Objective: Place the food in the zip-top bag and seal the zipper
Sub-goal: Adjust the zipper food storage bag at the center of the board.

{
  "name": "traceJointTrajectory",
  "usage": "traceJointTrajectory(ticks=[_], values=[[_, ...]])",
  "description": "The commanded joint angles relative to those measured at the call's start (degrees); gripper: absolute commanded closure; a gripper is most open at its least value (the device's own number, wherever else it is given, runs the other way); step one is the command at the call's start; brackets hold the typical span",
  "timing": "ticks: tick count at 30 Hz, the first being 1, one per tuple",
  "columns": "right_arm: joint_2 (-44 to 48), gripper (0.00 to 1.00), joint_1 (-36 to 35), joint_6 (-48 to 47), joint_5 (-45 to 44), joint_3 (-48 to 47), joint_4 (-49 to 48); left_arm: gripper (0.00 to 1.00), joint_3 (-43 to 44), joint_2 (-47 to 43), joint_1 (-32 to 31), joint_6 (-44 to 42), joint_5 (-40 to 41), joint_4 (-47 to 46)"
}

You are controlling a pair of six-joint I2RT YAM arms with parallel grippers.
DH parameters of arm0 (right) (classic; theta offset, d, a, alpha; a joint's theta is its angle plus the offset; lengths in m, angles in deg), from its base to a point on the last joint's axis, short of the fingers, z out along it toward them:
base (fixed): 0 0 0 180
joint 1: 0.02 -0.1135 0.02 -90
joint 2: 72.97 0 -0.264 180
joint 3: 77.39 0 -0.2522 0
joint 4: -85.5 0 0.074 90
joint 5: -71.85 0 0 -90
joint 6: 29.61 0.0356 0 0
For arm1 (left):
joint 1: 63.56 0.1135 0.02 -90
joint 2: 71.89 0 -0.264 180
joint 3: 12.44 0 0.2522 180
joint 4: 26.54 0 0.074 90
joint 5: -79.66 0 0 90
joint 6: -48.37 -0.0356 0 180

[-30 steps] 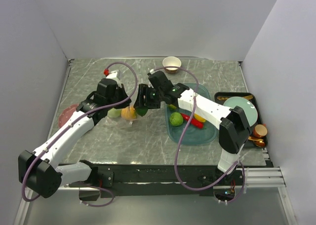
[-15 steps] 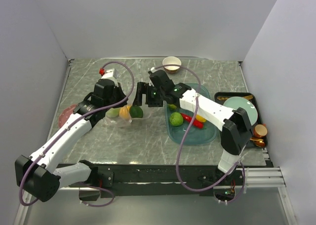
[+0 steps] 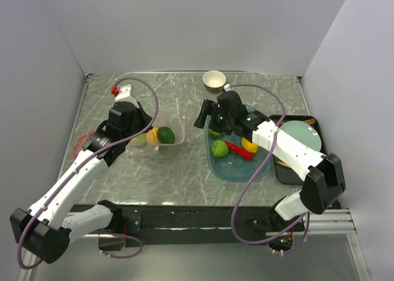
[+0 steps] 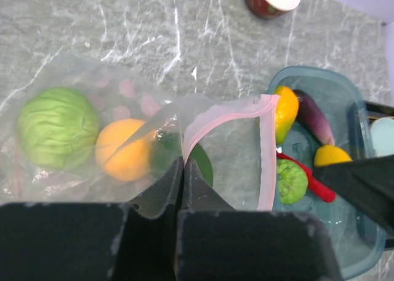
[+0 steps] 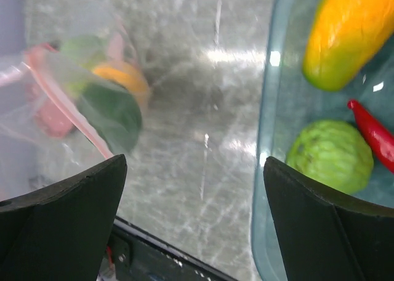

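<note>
Risk: left gripper (image 4: 181, 170) pinches rim of clear floppy zip-top bag (image 4: 141, 102) lying left of translucent teal tray (image 3: 237, 176) — thin film could slip, mouth collapsing; right gripper (image 5: 194, 170) spread wide, empty

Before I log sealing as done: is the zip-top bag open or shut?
Open. The zip-top bag's pink zipper arches apart in the left wrist view, one lip pinched by the shut left pincer.
</note>
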Motion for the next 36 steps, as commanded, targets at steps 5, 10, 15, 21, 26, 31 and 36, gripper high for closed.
traceJointTrajectory(ticks=[5,10,15,21,26,31,36], values=[[-0.7,0.06,-2.6,1.4,6.5,-0.3,-7.4,0.99,0.8,2.6,0.3,1.1,-0.9,-1.5],[-5.9,0.06,-4.6,1.9,8.1,-3.2,-7.7,0.99,1.4,2.5,0.3,0.7,-0.8,-1.3],[-11.8,0.10,-5.8,3.3,6.6,-4.9,-5.8,0.99,1.3,1.9,0.3,0.4,-0.1,-0.6],[-13.7,0.39,-6.1,3.3,5.4,-5.9,-5.1,0.98,0.6,1.1,0.4,0.7,-1.4,-1.1],[-11.1,0.81,-6.1,1.6,6.2,-8.6,-7.2,0.98,2.0,0.9,0.4,-0.5,-0.4,-1.0],[-12.3,0.88,-6.6,-1.0,10.2,-19.2,-6.4,0.99,7.9,0.5,1.3,-1.3,6.0,3.4],[-15.3,0.86,-8.7,-5.0,13.8,-33.4,-4.6,0.99,13.3,-1.6,4.3,0.1,15.4,8.6]])
